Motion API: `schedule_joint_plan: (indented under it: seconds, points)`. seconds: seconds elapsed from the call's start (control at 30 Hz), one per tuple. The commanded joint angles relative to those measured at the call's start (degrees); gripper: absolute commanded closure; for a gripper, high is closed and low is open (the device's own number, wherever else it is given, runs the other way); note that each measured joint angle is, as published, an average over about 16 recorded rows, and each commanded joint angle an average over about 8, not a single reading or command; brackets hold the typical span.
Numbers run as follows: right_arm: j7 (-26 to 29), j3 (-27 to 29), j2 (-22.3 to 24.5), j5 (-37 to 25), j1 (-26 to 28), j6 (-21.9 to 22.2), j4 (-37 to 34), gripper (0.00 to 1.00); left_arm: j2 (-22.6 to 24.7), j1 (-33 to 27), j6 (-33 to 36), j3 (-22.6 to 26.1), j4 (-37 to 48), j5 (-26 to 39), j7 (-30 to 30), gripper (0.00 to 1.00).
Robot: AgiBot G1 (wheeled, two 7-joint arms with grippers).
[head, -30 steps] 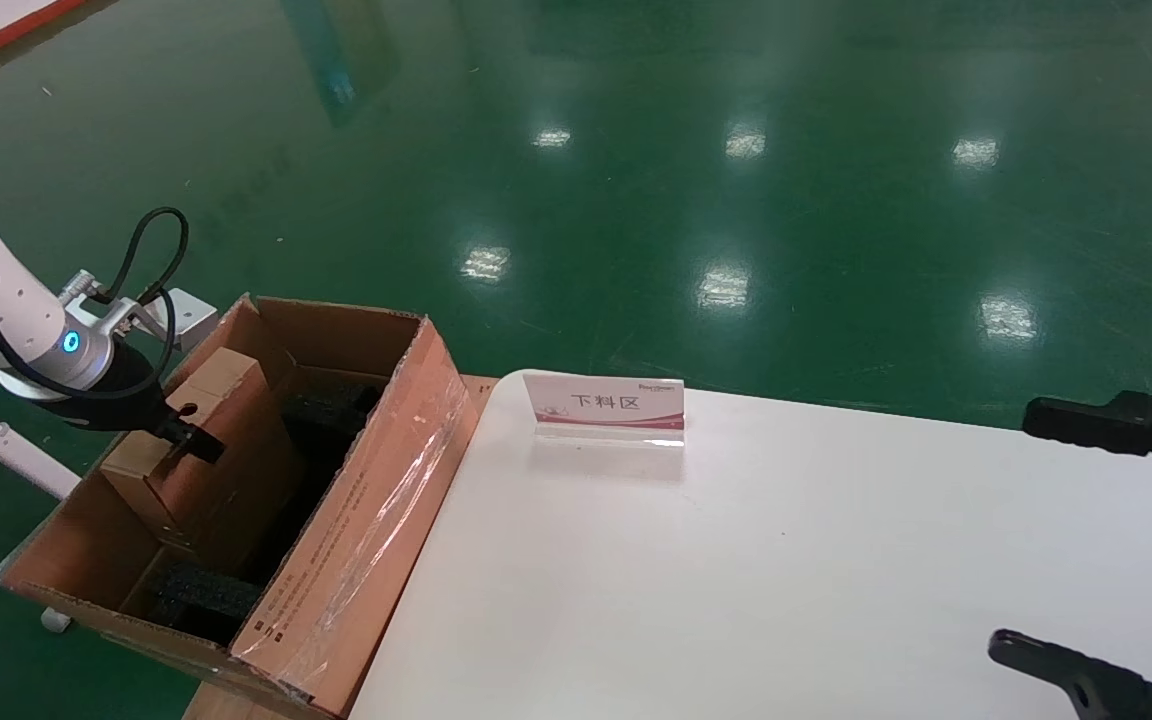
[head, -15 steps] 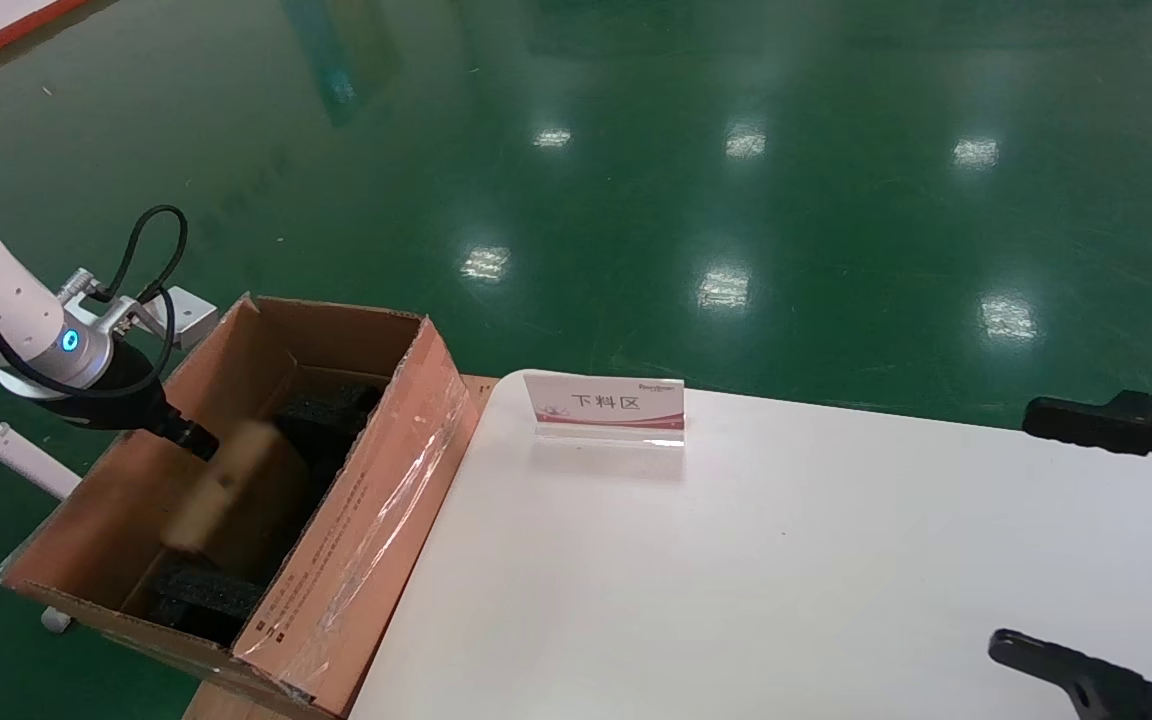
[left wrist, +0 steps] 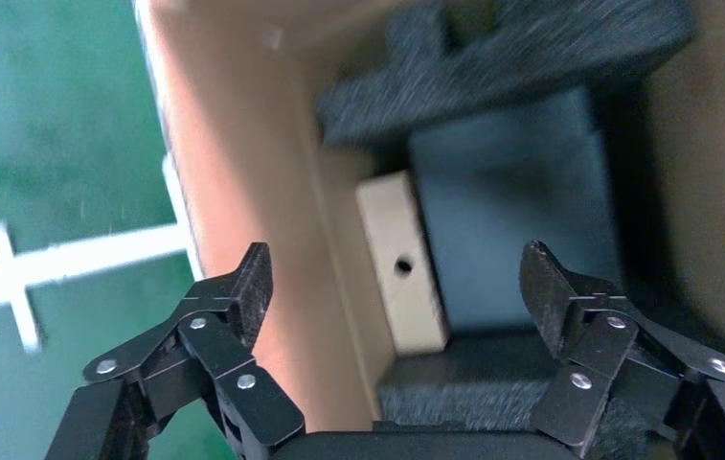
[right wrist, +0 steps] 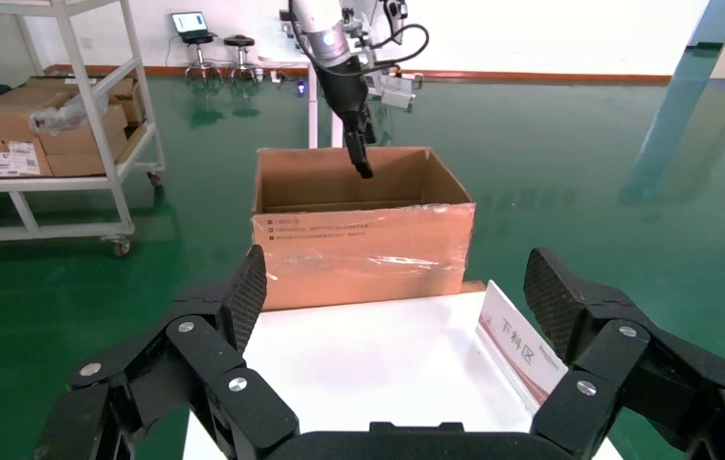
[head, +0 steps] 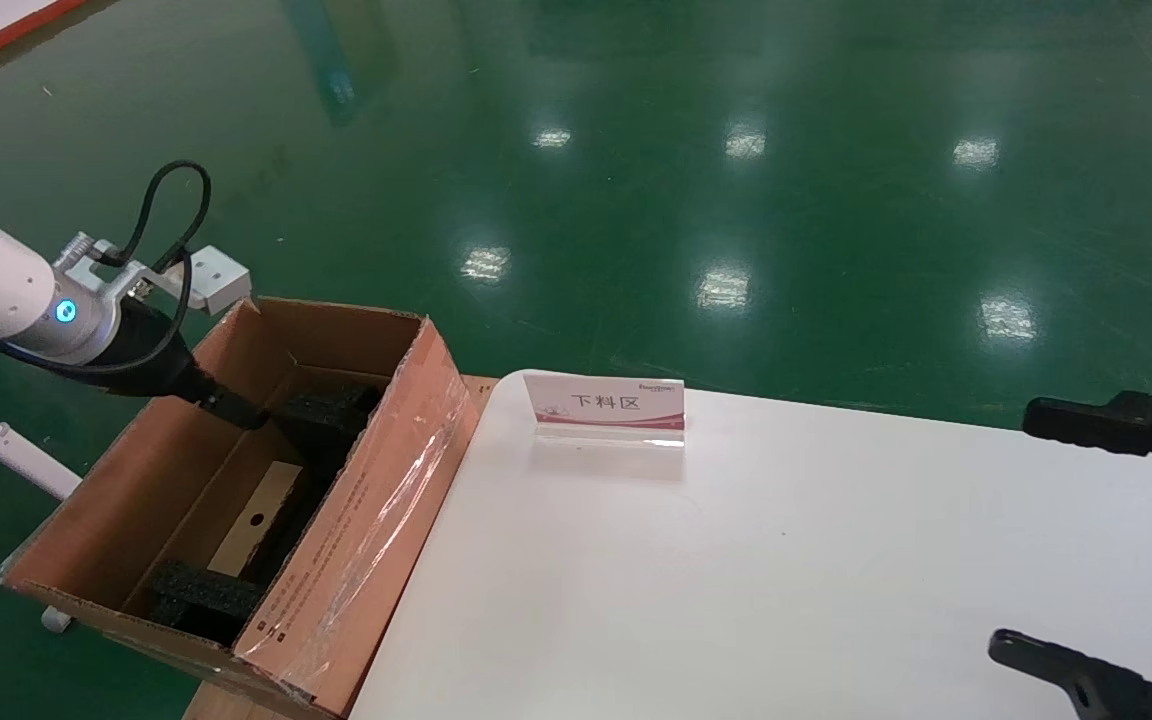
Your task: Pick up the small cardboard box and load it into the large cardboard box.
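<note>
Down inside the large cardboard box (head: pixel 356 520), the small cardboard box (head: pixel 258 518) lies lengthwise below the left end effector (left wrist: pixel 396 287), fingers spread, empty.

Three views, shared large cardboard box (head: pixel 356 520)

Small cardboard box (head: pixel 258 518) mostly hidden (foam-flanked).

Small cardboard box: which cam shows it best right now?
Left wrist view: the small cardboard box lies between black foam blocks inside the large cardboard box, framed by the open left gripper. Head view shows only its tan top and hole. Right wrist view hides it behind the carton wall.
</note>
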Motion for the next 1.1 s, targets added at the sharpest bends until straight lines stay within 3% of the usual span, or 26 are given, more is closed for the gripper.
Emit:
schedule_joint_plan:
  seconds: [0.03, 0.3, 0.6, 0.73, 0.87, 1.1]
  points:
    - [0.00, -0.01, 0.00, 0.00, 0.01, 0.00, -0.01, 0.00, -1.58, -1.41, -0.72, -0.94, -2.91, -0.90, 1.60, 0.00]
    - [-0.02, -0.03, 0.01, 0.02, 0.01, 0.00, -0.01, 0.00, -8.43, -4.55, -2.83, -5.40, -13.08, -9.76, 11.63, 0.00]
    - [-0.03, -0.05, 0.02, 0.03, 0.02, 0.02, -0.02, 0.00, -12.01, -5.53, -2.01, -8.77, -16.28, -18.95, 22.39, 0.00]
    - [-0.03, -0.05, 0.02, 0.03, 0.01, 0.02, -0.02, 0.00, -12.71, -5.59, -1.59, -9.64, -16.78, -20.50, 24.29, 0.00]
    - [-0.04, -0.06, 0.02, 0.03, 0.02, 0.02, -0.04, 0.00, -12.58, -3.87, -0.65, -12.18, -16.90, -21.80, 25.76, 0.00]
    - [-0.06, -0.08, 0.02, 0.04, 0.03, 0.01, -0.06, 0.00, -10.83, 3.71, 2.57, -21.74, -16.57, -24.93, 30.15, 0.00]
